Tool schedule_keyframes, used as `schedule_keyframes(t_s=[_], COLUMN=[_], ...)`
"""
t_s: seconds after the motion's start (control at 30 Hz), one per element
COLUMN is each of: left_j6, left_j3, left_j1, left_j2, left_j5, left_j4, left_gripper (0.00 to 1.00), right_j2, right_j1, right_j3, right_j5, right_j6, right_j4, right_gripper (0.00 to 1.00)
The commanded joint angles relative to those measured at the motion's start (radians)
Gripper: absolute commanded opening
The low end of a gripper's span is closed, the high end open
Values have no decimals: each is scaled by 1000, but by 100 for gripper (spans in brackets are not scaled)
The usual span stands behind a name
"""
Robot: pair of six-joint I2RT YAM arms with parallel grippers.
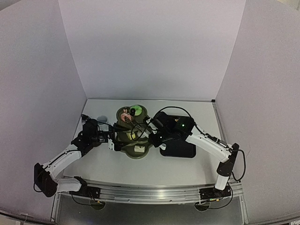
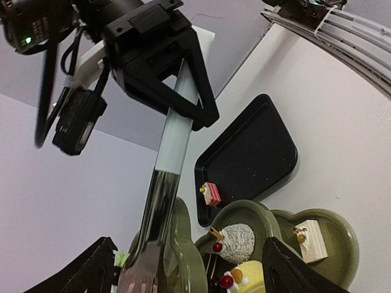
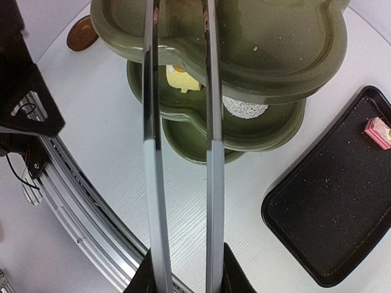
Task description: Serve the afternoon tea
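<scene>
Pinching the metal tongs, the right gripper has their blades apart and empty over the stand, left gripper spread wide beside it — pink cake on the black tray looks light, soft, crumbly, so squeeze its flat sides gently.

no readable text, labels or numbers
</scene>
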Motion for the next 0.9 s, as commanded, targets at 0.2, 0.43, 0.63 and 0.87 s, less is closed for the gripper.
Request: schedule_keyframes(t_s=[0.2, 0.43, 0.63, 0.87], left_j6=[184, 139, 155, 191], left_j3=[68, 104, 143, 134], left_j1=[-113, -139, -143, -146], left_j2=[146, 218, 273, 277], left_j5=[-91, -169, -228, -201], left_j4=[208, 319, 301, 279], left_gripper=[73, 69, 58, 42], right_j2=[-4, -1, 11, 9], right_j1=[-1, -2, -1, -2], right_j3=[41, 38, 47, 47], right_j5=[17, 16, 9, 15], right_j6=[19, 10, 6, 0], right_j4=[10, 12, 12, 13], right_gripper=[13, 13, 14, 13])
